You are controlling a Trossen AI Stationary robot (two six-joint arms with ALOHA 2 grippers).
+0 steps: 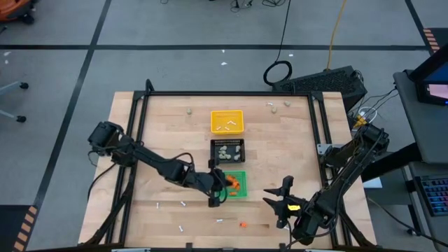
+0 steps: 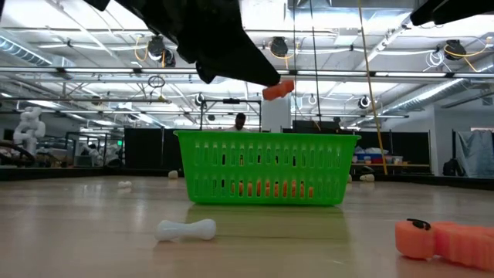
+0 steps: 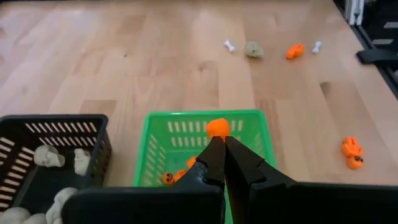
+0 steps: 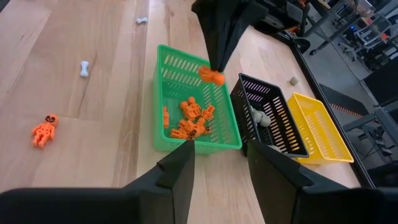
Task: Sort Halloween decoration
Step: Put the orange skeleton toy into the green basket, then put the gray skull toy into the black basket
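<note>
Left claw (image 3: pixel 219 144) pinches a small orange bit (image 3: pixel 217 127) at its tips over the green tray (image 1: pixel 241 190) at frame centre; right claw (image 4: pixel 219 163) gapes empty; the piece looks light, rigid, easily dropped.

The left arm stretches across the table, and its left gripper (image 3: pixel 219 142) hangs in the air with both fingers pressed together. The right arm is folded near the table edge; the right gripper (image 4: pixel 219 163) has its fingers apart.

Green tray (image 4: pixel 229 132) is looking like slotted glossy plastic (black tray (image 4: pixel 281 122) too); table (image 3: pixel 124 56) is showing matt light wood grain.
</note>
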